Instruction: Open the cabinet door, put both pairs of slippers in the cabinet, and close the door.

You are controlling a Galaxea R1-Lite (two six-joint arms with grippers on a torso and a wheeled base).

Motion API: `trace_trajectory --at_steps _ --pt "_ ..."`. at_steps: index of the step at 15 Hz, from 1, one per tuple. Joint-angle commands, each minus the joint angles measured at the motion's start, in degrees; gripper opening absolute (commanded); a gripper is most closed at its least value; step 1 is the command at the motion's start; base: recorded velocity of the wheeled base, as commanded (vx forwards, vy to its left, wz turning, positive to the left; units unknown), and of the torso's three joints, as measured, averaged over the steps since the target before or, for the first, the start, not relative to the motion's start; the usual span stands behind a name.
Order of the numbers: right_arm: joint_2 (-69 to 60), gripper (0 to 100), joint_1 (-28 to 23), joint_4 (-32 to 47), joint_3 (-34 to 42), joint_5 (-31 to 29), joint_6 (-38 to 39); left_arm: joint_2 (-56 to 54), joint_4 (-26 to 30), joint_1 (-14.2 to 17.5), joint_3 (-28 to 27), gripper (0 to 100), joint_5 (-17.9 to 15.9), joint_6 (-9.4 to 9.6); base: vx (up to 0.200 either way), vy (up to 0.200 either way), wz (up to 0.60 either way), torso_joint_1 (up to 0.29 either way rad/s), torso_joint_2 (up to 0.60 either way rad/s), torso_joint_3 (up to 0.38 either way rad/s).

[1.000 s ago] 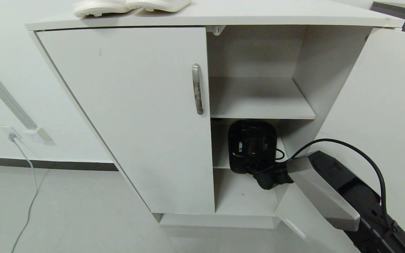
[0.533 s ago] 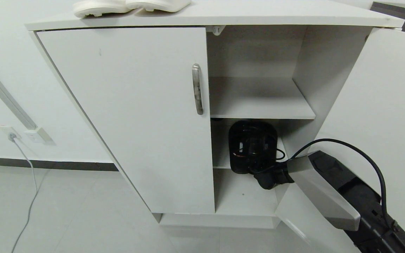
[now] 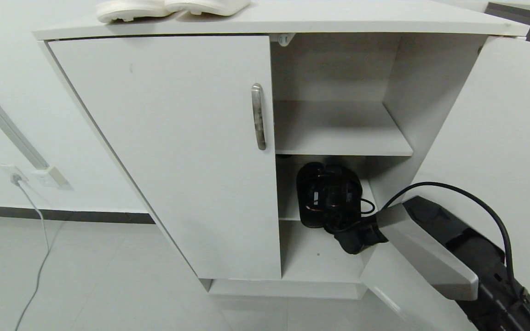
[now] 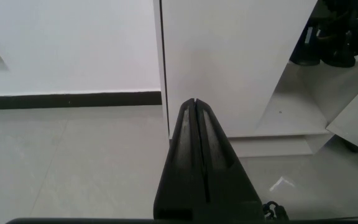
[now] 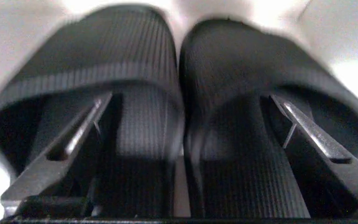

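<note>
Releasing a pair of black slippers [image 3: 328, 193] with the right end effector [image 5: 188, 106], inside the cabinet [image 3: 292, 20], in the middle compartment just under the upper shelf [image 3: 343, 131]. From the right wrist: both slippers side by side and touching, openings toward the camera, ribbed insoles showing. One of the fingers [image 5: 73, 146] apparently tucked into each opening, the gripper wide open. Cannot tell whether the soles rest on the lower shelf [image 3: 288, 214] or hang just above it.

Right door [image 3: 499, 151] swung wide open, just beside the right arm. Left door [image 3: 168, 151] closed, with a metal handle [image 3: 258, 117] upright near its inner edge.

On top of the cabinet, toward its left end: a pair of white slippers [image 3: 168, 7], side by side, partly cut off by the head view's upper edge.

Left end effector [image 4: 195, 106] with fingers pressed flat together, gripping nothing, low over the tiled floor [image 4: 73, 162], near the bottom corner of the closed left door.

On the wall left of the cabinet: a socket [image 3: 14, 177], with a grey cable [image 3: 39, 257] trailing down to the floor.
</note>
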Motion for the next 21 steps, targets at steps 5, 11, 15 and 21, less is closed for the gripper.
trace_trajectory --at_steps 5,11,15,21 --pt "-18.39 100 5.91 -13.07 32.59 -0.64 0.98 0.07 -0.01 0.02 -0.07 0 -0.02 0.11 0.0 0.0 0.0 0.0 0.0 0.0" --pt "-27.36 100 11.1 -25.2 53.95 -1.7 0.89 0.07 -0.01 0.02 0.02 0 -0.11 0.11 0.0 0.0 0.0 0.0 0.0 0.0" --pt "-27.36 100 11.98 -26.52 54.3 -1.78 0.45 0.07 -0.01 0.02 0.02 0 -0.11 0.11 0.0 0.0 0.0 0.0 0.0 0.0" --pt "-27.36 100 12.5 -27.31 55.27 -1.78 0.54 0.07 -0.01 0.02 0.02 0 -0.02 0.11 -0.167 0.0 0.0 0.003 0.0 0.001"
